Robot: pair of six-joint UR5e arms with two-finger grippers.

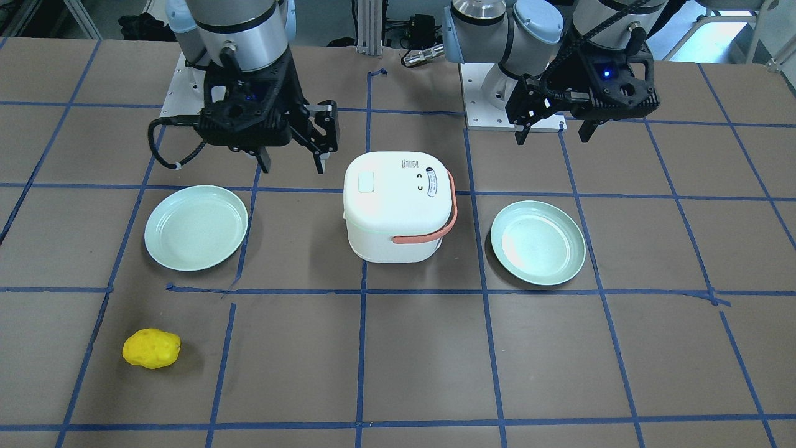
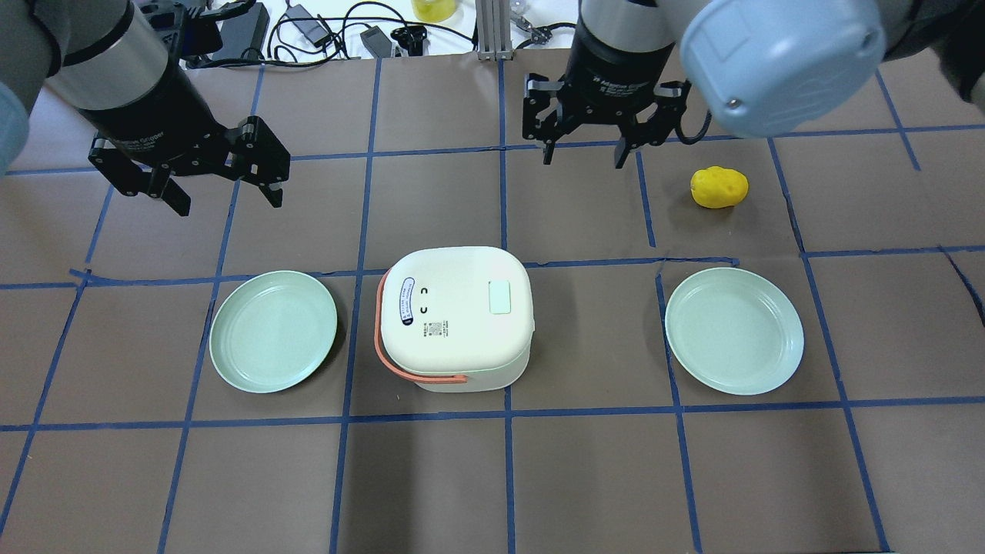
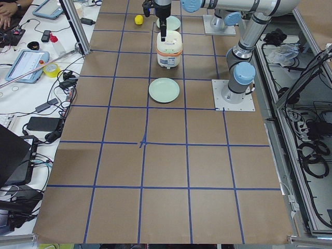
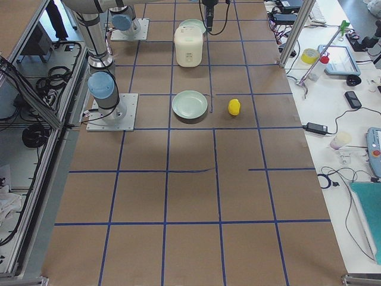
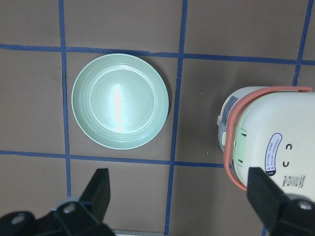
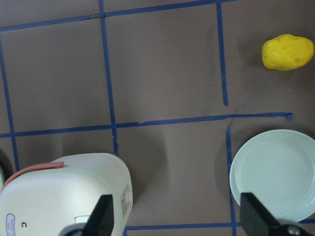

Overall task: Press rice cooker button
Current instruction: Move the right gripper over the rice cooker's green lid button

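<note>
The white rice cooker with a coral handle stands closed at the table's middle, also in the front view. A pale green rectangular button sits on its lid. My left gripper is open and empty, in the air beyond and to the left of the cooker. My right gripper is open and empty, beyond and to the right of it. The left wrist view shows the cooker at the right edge. The right wrist view shows the cooker at the lower left.
A pale green plate lies left of the cooker and another plate lies right of it. A yellow potato-like object lies beyond the right plate. Blue tape lines grid the brown table.
</note>
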